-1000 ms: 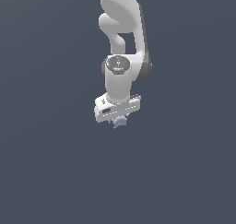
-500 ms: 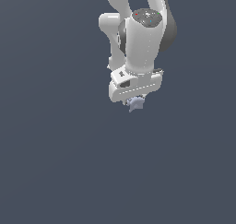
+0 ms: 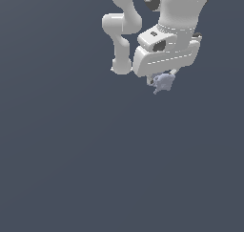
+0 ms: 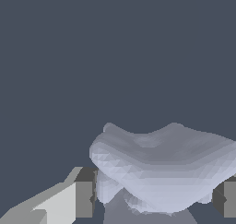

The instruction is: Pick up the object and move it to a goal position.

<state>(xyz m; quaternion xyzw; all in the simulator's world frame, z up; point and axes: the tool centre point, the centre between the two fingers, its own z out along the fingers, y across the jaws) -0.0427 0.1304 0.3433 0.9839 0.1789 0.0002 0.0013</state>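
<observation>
The white robot arm [image 3: 143, 21] fills the upper right of the exterior view, its jointed links stacked above a broad, blocky wrist housing. Around it lies only a flat, dark blue-grey background.

Under the housing sits the gripper [image 3: 163, 79], its short fingers pointing downward and pinching the object [image 3: 163, 83] between them. In the wrist view the two dark finger pads [image 4: 85, 193] stand on either side of the object [image 4: 161, 165], pressed against its flanks, so the hand is closed on it rather than spread.

The object is a small, pale bluish-grey lump, matte and irregular, far smaller than the gripper. In the wrist view its long axis runs across from one finger toward the other, with a wavy, ridged upper edge and a narrower underside tucked between the pads. In the exterior view it hangs just beneath the fingers, with a small jagged point sticking down toward the exterior view's left.
</observation>
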